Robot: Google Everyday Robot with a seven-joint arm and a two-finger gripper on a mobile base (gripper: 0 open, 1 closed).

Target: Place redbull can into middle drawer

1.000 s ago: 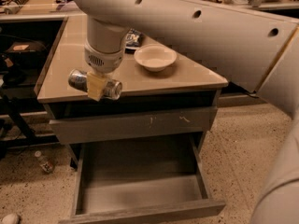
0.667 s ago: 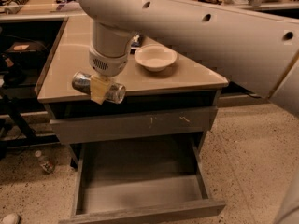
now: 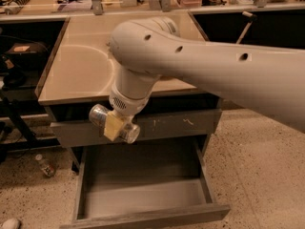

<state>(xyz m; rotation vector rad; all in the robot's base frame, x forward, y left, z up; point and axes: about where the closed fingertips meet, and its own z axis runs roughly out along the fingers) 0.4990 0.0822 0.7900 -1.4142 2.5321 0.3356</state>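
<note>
The gripper hangs at about 8 o'clock from the middle of the camera view, pinching the redbull can crosswise. One yellowish finger lies flat over the can's middle, and the other finger is hidden behind it. The can is off the countertop and held in the air. Its long axis runs from 10 o'clock to 4 o'clock, so its left end sits higher and its right end lower. It shows against the left half of the grey drawer front with white scratch marks, just below the counter's front edge. The middle drawer stands pulled out at 6 o'clock from the can, its smooth grey floor bare and its low front near the bottom edge of the view. The can seems to hang above the drawer's rear left part rather than inside it, though depth is hard to judge from this angle. The thick white arm reaches in from 3 o'clock, and the wrist drops from 12 o'clock onto the can. A small bottle lies on the speckled floor at 8 o'clock from the can, well apart from the cabinet.
</note>
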